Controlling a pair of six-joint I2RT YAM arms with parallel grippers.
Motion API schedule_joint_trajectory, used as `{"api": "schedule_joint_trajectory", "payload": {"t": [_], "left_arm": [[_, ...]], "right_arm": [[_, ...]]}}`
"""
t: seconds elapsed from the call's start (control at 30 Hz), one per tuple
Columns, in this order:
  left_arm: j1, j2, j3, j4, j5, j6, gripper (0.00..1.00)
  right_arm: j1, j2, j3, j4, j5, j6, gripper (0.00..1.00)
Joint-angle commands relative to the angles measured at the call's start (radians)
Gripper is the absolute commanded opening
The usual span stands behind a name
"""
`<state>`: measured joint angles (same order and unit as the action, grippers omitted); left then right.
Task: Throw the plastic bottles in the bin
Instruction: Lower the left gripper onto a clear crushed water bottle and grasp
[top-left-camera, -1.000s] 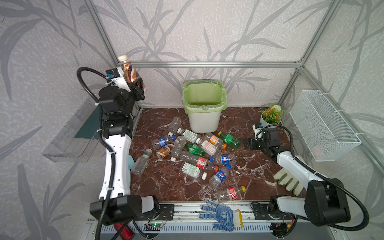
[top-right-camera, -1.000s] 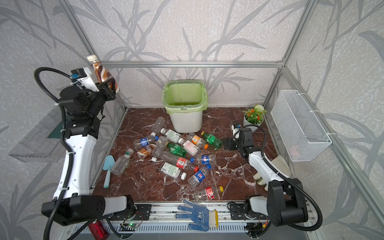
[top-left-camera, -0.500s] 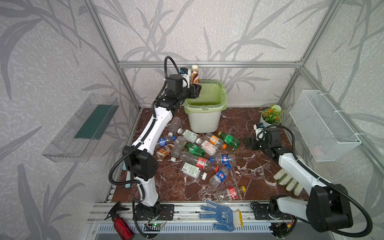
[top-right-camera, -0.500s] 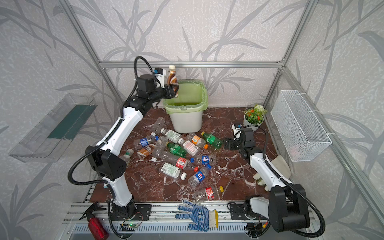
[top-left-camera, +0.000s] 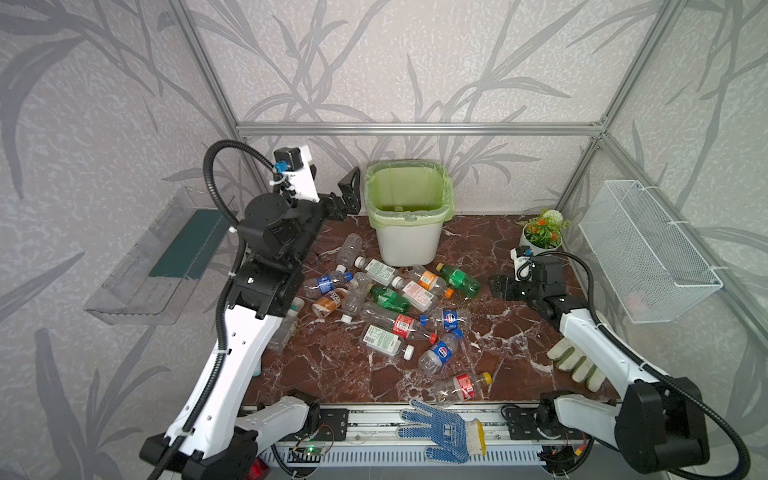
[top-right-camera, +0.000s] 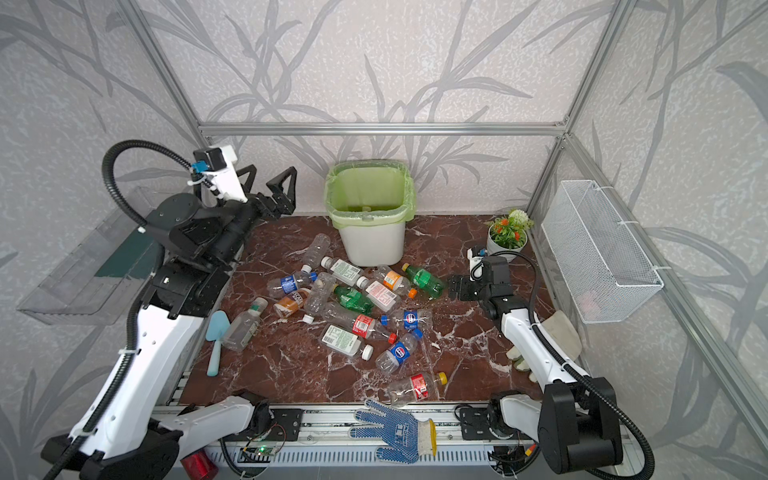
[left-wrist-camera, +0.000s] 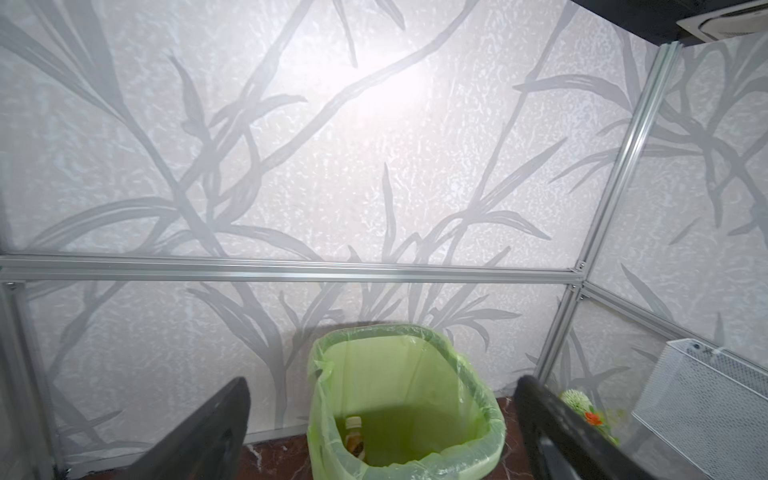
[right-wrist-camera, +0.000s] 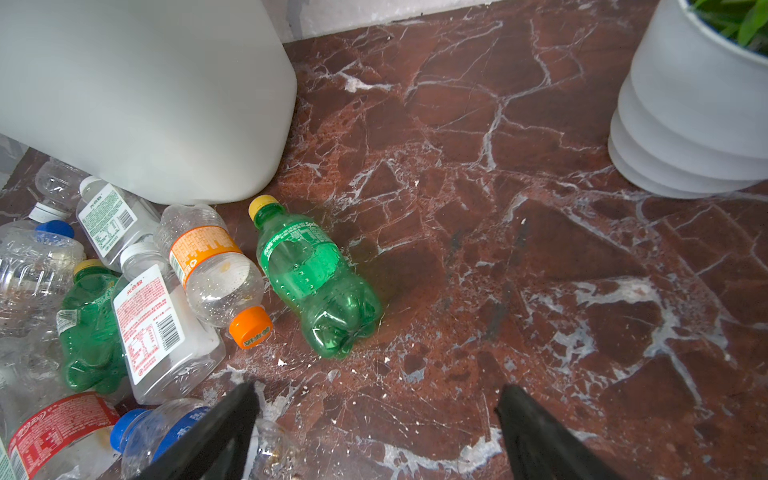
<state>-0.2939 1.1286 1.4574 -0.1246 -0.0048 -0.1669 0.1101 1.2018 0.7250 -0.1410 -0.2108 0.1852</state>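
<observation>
Over by the back wall, the left gripper (top-right-camera: 269, 183) hangs just left of the white tapered plastic bin with the light green bag liner (top-left-camera: 409, 245). Its fingers are spread wide with nothing between them. A second ago it was way up at the left side, clamped on a small clear bottle with a brown label (left-wrist-camera: 354, 436). Half a second ago that bottle was right over the bin rim, and now the left wrist view shows it upright inside the liner. So that's one drop done. It's the only thing I can make out in there, and that arm looks free to go back for another.

Nothing else has budged. The heap of small clear and green plastic bottles (top-left-camera: 386, 299) is still scattered on the red-brown marble floor (top-left-camera: 332, 365) in front of the bin. That's a dozen-plus, so I'd say the job has barely started.

The right gripper (right-wrist-camera: 380, 432) sits low over the floor, also wide open and empty. The green bottle with the yellow cap (right-wrist-camera: 316, 282) lies just ahead of it, not touching, so that's probably the next pick.

Other containers:
- The white wire-mesh basket (top-left-camera: 648, 249) on the right wall has something pale inside, too faint to tell what.
- The white ribbed flower pot (right-wrist-camera: 690, 124) holds a green plant with orange flowers.
- The clear plastic wall shelf (top-left-camera: 133, 291) on the left has a dark green slab on it.
</observation>
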Motion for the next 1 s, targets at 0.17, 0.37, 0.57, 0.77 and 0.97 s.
{"api": "schedule_joint_trajectory", "payload": {"t": [0.17, 0.37, 0.57, 0.77, 0.97], "left_arm": [[0.181, 0.287, -0.1, -0.284, 0.053, -0.022, 0.98], [0.187, 0.565, 0.013, -0.379, 0.088, 0.031, 0.9], [0.197, 0.812, 0.198, -0.494, 0.079, 0.055, 0.84], [0.202, 1.0, 0.387, -0.597, 0.044, 0.086, 0.8], [0.209, 1.133, 0.512, -0.687, 0.035, 0.089, 0.69]], "right_arm": [[0.0, 0.026, 0.033, -0.009, -0.001, 0.019, 0.91], [-0.001, 0.043, 0.027, -0.032, 0.019, 0.009, 0.91], [-0.001, 0.061, 0.023, -0.039, 0.025, 0.002, 0.91], [-0.001, 0.091, 0.04, -0.049, 0.021, -0.001, 0.91], [-0.001, 0.108, 0.047, -0.055, 0.024, -0.001, 0.91]]}}
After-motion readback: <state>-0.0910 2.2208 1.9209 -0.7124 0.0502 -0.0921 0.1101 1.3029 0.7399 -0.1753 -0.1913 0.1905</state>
